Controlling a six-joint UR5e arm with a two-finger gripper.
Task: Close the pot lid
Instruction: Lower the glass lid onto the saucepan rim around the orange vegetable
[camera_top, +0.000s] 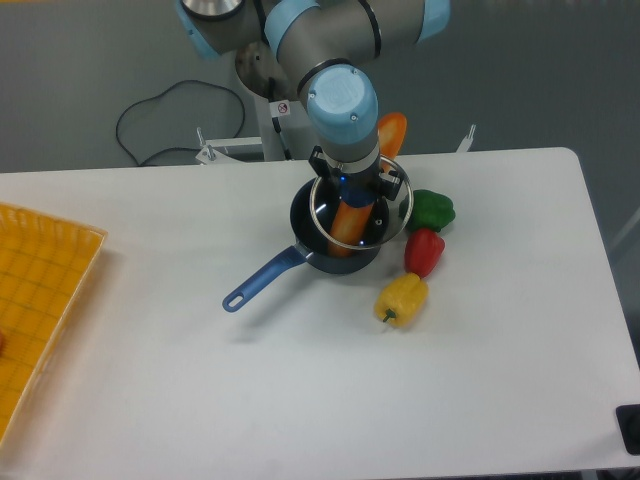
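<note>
The gripper (356, 199) pinches the pot lid (360, 208) by its knob, carrying it just above the pot (318, 240) below. Next, I judge, centre and lower it.

Single fixed view, mounted high in front of the table (300, 400), looking down and toward the arm's base at the far edge. Mid-range: nearly whole tabletop in frame, near and left edges cropped (yellow tray (35, 300) cut off at left). Grey floor and a cable (165, 120) visible beyond the far edge. Pot (310, 216) sits slightly above frame centre. No second view to overlap
</note>
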